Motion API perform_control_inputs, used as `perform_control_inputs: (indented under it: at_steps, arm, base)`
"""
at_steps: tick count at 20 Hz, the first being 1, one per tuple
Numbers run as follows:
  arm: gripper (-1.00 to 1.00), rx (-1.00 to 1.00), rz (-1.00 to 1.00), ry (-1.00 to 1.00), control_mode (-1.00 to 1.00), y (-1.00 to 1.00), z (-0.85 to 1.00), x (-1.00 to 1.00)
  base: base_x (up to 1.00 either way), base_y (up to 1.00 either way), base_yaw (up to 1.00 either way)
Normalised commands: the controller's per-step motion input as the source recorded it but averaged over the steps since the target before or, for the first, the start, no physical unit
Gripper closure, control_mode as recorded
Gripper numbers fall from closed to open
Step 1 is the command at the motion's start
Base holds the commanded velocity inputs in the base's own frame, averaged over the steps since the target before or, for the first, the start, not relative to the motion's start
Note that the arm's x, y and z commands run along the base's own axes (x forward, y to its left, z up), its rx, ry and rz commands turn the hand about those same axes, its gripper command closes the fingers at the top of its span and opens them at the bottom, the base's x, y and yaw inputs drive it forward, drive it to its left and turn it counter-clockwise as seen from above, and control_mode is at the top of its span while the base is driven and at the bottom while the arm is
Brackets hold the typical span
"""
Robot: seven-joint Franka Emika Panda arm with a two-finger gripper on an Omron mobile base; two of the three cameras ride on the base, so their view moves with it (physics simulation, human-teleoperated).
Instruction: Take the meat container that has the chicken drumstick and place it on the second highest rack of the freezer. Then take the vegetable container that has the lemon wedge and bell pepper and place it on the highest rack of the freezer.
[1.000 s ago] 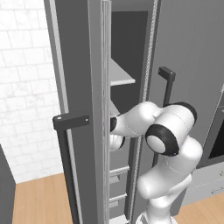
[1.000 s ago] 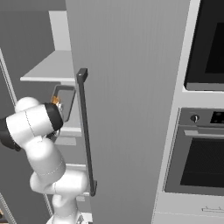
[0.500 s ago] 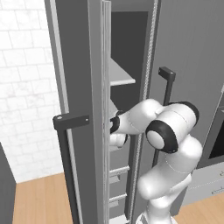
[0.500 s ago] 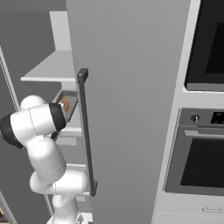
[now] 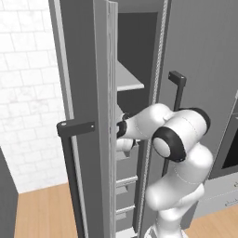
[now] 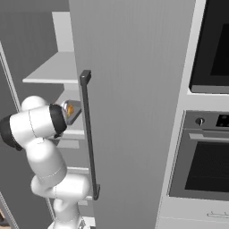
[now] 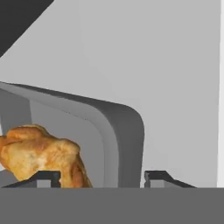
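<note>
One grey meat container [image 7: 109, 131] with golden-brown glossy chicken drumstick [image 7: 41, 153] | gripper [image 7: 103, 177] has just spread apart, empty | first placement seems done

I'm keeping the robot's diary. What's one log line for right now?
gripper: jaws open astride tray rim | meat container: on freezer rack | chicken drumstick: inside

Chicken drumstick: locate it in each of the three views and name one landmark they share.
Left base view: I cannot make it out; the freezer door edge and the arm cover that spot.
Right base view: chicken drumstick, left of centre, in the grey meat container just past the wrist.
Hand view: lower left, inside the container's rounded corner.
Shared landmark: the freezer's white interior.
</note>
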Motion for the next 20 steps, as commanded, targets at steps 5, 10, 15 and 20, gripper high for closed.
perform_control_inputs:
  at_steps: [5, 10, 15, 20]
  arm:
    - [-1.0, -0.04, -0.01, 0.0, -1.0, 0.0, 0.0, -0.04]
    - [-1.0, 0.03, 0.06, 0.0, -1.0, -0.1, 0.14, -0.72]
    - [-1.0, 0.2, 0.16, -0.01, -1.0, -0.36, 0.81, -0.46]
    - [-1.0, 0.14, 0.26, 0.01, -1.0, -0.49, 0.94, -0.42]
  base:
    - [0.0, 0.0, 0.0]
    - [0.0, 0.0, 0.0]
    - [0.0, 0.0, 0.0]
    - [0.0, 0.0, 0.0]
